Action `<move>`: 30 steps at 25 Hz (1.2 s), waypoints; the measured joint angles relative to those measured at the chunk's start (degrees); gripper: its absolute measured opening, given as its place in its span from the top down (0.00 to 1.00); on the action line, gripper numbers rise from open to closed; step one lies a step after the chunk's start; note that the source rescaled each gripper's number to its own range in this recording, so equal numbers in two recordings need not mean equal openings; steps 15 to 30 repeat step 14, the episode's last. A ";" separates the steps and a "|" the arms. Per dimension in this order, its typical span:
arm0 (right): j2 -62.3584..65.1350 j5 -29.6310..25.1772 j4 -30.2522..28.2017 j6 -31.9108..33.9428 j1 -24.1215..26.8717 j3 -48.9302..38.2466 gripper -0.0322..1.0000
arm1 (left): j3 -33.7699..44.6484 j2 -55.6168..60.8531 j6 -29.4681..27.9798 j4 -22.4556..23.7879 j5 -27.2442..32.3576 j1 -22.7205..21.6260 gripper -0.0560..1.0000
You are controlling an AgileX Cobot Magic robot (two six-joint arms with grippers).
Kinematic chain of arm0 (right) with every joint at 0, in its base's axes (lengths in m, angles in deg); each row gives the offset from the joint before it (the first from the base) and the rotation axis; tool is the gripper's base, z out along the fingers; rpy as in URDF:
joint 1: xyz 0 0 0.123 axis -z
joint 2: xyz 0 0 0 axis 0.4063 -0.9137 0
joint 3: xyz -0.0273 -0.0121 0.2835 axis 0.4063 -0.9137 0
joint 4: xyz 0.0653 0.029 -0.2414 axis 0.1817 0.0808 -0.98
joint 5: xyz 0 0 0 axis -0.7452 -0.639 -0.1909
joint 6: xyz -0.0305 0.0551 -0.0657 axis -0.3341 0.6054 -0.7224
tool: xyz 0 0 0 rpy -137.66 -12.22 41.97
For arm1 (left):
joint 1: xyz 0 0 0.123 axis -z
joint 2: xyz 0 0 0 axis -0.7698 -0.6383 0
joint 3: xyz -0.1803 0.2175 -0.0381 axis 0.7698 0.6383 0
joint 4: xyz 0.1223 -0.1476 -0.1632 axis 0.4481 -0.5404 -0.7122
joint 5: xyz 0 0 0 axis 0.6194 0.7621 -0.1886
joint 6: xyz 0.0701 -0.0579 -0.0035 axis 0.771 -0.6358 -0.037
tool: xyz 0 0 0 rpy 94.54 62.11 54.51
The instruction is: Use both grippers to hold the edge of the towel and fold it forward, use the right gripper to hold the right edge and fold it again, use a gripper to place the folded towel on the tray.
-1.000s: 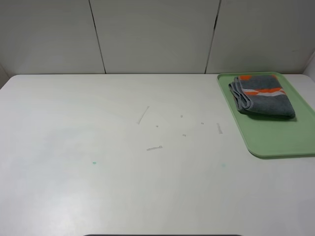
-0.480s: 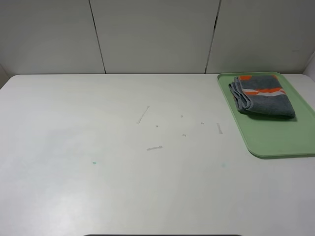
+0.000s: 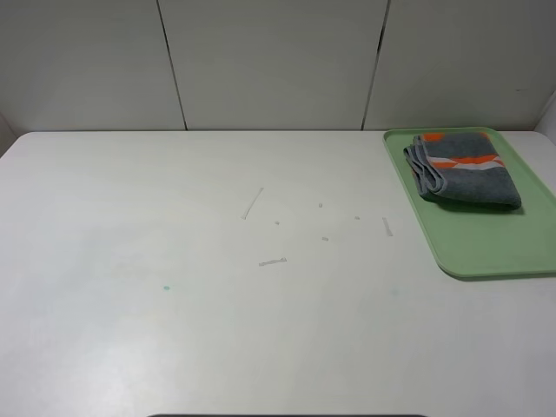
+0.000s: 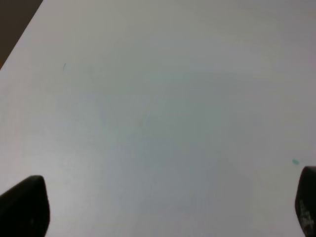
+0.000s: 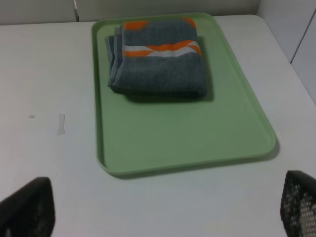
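Observation:
The grey towel (image 3: 466,172) lies folded on the far part of the pale green tray (image 3: 486,243) at the table's right side, its orange and white patches on top. The right wrist view shows the same towel (image 5: 158,59) on the tray (image 5: 182,143), with my right gripper (image 5: 163,210) standing open well back from the tray's near rim, empty. My left gripper (image 4: 163,207) is open over bare white table, holding nothing. Neither arm appears in the exterior high view.
The white table (image 3: 217,287) carries a few small scuff marks (image 3: 253,202) and a green speck (image 3: 166,287) near its middle. A pale panelled wall (image 3: 269,61) rises behind the far edge. A dark floor strip (image 4: 15,19) shows past the table edge in the left wrist view.

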 joint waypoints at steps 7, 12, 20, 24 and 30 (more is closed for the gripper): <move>0.00 0.00 0.16 0.00 0.00 0.00 0.00 | 0.00 0.00 0.00 0.05 0.00 0.00 0.00; 0.00 0.00 0.16 0.00 0.00 0.00 0.00 | 0.00 0.00 0.00 0.10 0.00 0.00 0.00; 0.00 0.02 0.19 0.00 0.00 -0.07 0.00 | 0.00 0.00 0.00 0.10 0.00 0.00 0.00; 0.00 0.02 0.19 0.00 0.00 -0.07 0.00 | 0.00 0.00 0.00 0.10 0.00 0.00 0.00; 0.00 0.02 0.19 0.00 0.00 -0.07 0.00 | 0.00 0.00 0.00 0.10 0.00 0.00 0.00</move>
